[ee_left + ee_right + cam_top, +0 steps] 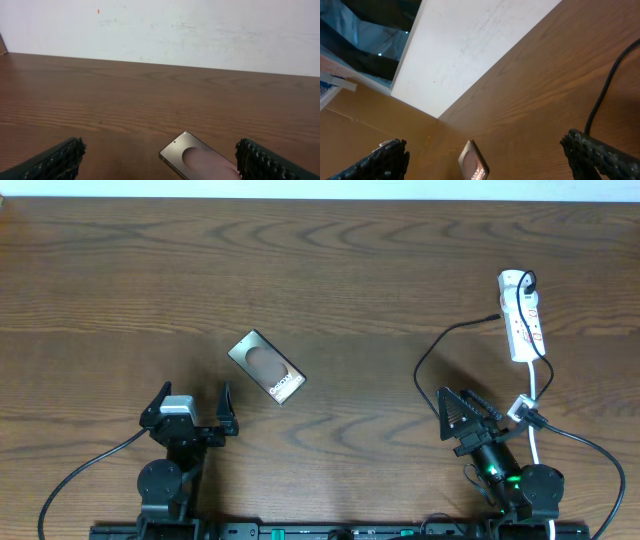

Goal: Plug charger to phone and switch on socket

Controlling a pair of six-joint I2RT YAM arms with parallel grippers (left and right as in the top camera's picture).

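The phone (pixel 267 367) lies flat and slanted on the wooden table, left of centre, with a pale oval and white lettering; it also shows in the left wrist view (pixel 200 159) and the right wrist view (pixel 474 163). The white socket strip (pixel 521 315) lies at the far right with a black plug in its far end. The thin black charger cable (pixel 440 345) curves from the strip toward my right arm; its tip (pixel 497 316) rests beside the strip. My left gripper (pixel 193 412) is open and empty, near the phone. My right gripper (pixel 462 408) is open and empty beside the cable.
A white cord (pixel 536 395) runs from the strip toward the front edge past my right arm. Thicker black cables (pixel 75 475) run from both arms' wrists to the front edge. A white wall (pixel 160 30) borders the table's far edge.
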